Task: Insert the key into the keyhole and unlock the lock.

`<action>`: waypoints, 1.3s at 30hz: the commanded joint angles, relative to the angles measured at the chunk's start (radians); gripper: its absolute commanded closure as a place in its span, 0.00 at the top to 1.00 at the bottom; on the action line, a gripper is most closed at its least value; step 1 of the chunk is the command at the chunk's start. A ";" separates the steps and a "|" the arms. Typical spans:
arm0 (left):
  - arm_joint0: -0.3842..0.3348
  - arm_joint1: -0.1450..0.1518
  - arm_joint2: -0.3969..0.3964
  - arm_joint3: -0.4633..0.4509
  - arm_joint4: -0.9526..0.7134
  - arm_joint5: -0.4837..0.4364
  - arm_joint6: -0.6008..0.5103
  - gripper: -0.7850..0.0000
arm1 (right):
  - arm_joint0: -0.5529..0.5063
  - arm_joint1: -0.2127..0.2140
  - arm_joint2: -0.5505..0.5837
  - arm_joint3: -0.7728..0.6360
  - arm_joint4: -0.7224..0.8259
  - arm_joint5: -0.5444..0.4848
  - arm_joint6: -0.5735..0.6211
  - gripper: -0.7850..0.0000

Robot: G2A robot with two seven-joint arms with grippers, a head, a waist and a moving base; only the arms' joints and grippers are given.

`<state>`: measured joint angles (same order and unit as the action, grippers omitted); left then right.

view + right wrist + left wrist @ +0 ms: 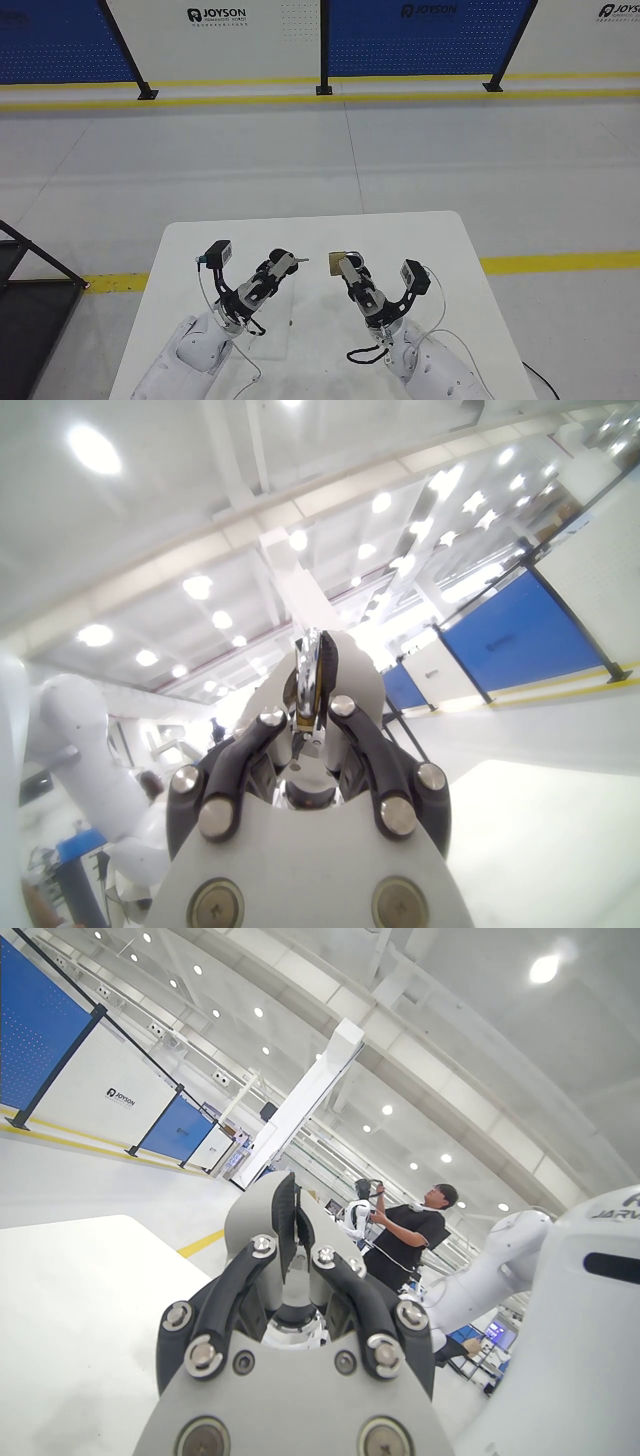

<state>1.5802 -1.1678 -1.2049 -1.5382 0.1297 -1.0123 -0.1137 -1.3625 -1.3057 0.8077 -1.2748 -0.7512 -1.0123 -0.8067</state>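
1. Your right gripper (348, 268) sits just right of centre in the lower part of the top view. It is clamped on the lock (336, 259). In the right wrist view the lock's chrome and brass edge stands between the pads (328, 652). Holding it up off the table (420, 235) probably keeps it from sliding when the key pushes in.
2. Your left gripper (282, 264) sits just left of centre, pressed together on a slim metal piece that pokes out toward the lock. I take that piece for the key (300, 260). In the left wrist view the fingertips (282, 1208) meet around something thin, too hidden to name.
3. Key tip and lock are near but apart, facing each other across a small gap. This looks arranged for a straight push.
4. The keyhole is too small to make out, so you cannot confirm from here that the blade lines up. Insertion is not yet done.
5. Watch the pinch on the key: so thin a hold may let it twist on contact.
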 commanded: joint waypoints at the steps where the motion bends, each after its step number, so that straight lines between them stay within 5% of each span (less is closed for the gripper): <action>1: -0.009 -0.005 0.017 0.009 0.002 0.000 0.027 0.00 | 0.009 -0.004 -0.013 0.016 0.018 0.000 -0.001 0.00; 16: -0.057 -0.024 0.093 0.068 0.127 0.000 0.140 0.00 | 0.013 -0.006 -0.018 0.021 0.025 0.000 -0.001 0.00; 39: -0.065 -0.011 0.137 0.056 0.154 0.000 0.209 0.00 | 0.012 -0.006 -0.018 0.019 0.027 0.005 0.003 0.00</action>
<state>1.5163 -1.1796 -1.0695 -1.4810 0.2853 -1.0123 0.0936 -1.3500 -1.3114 0.7893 -1.2540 -0.7258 -1.0122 -0.8076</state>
